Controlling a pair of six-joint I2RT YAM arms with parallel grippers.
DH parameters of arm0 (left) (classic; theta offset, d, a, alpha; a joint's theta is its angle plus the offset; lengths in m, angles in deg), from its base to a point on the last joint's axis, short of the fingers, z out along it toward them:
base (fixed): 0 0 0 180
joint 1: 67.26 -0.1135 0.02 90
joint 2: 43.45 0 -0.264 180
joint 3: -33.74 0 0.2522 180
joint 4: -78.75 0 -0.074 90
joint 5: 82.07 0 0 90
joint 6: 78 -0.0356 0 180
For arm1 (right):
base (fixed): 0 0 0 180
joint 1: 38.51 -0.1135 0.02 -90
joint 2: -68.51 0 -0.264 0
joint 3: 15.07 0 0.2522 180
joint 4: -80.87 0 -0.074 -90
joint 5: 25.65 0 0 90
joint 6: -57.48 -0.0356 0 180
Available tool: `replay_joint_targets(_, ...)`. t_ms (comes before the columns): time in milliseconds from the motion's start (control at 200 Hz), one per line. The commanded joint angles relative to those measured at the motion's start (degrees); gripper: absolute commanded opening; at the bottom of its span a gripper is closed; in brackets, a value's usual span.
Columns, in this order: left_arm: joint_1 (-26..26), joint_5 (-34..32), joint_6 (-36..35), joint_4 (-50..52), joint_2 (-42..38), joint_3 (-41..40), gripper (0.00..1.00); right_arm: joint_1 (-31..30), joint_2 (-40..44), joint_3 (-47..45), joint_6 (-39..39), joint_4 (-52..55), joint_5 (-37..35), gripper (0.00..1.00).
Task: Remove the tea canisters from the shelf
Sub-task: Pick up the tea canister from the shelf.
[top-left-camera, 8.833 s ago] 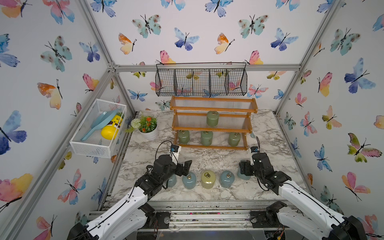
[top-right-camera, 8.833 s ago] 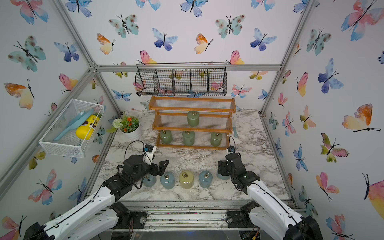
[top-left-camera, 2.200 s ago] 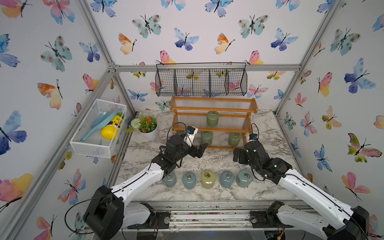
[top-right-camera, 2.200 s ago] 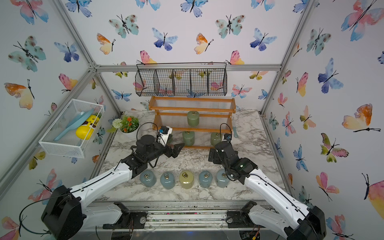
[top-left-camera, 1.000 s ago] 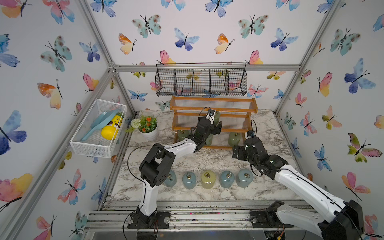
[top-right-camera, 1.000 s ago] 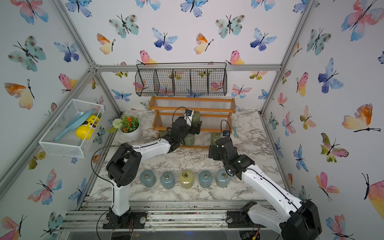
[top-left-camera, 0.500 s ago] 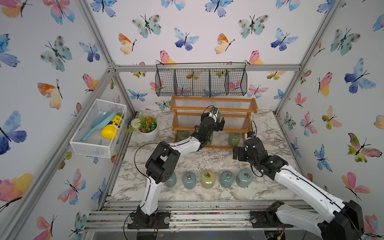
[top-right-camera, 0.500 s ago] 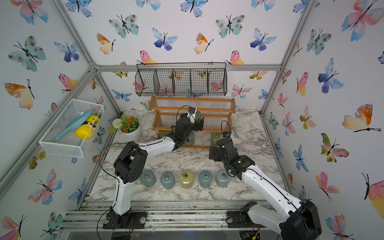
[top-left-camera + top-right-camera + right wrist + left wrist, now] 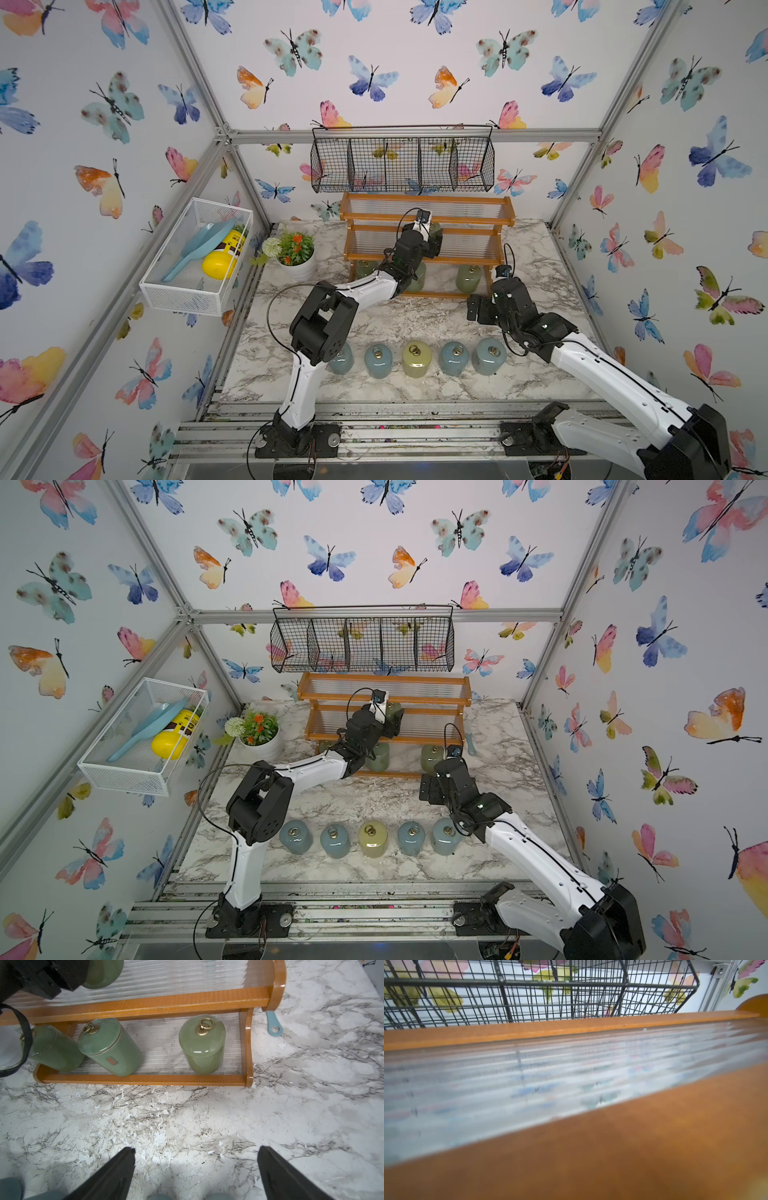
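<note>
Grip check on mid-tier green jar (image 9: 104, 974), shelf (image 9: 469, 259).
Jar sat at L gripper (image 9: 433, 243) jaws; clamped or not, couldn't tell. Step needed mid-body squeeze, then lift clear of front rail w/o tilt. R gripper (image 9: 196, 1148) jaws stood apart, bottom-tier jars (image 9: 201, 1043) just ahead.

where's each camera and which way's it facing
Both top views: high over the robot's bases, looking down and back at the marble table and stepped orange-brown wooden shelf; left arm and right arm show.
Left wrist view: against the shelf, looking up at the black wire basket; no robot shows.
Right wrist view: low over the table, facing three sage green lidded canisters on the bottom tier; open right gripper and left arm's tip show.
Shared: every view shows the shelf.
</note>
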Motion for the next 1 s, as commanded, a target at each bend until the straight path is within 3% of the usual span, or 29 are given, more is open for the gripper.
replay_joint_targets(0,-0.31,3.37,-0.38,2.32,-2.78,-3.17,0.62,0.31,0.81,-0.49,0.54,0.45,0.49,0.98)
replay_joint_targets(345,0.34,13.6,-4.09,3.51,-17.45,-13.92,0.66,0.42,1.06,-0.45,0.86,0.68,0.47,0.98)
replay_joint_targets(571,0.48,19.2,-2.49,5.58,-26.51,-23.76,0.67,0.66,2.0,-0.62,1.07,1.19,0.49,0.98)
replay_joint_targets(996,0.7,27.45,0.02,10.12,-32.62,-36.66,0.7,0.75,5.21,-3.12,0.53,2.12,0.27,0.98)
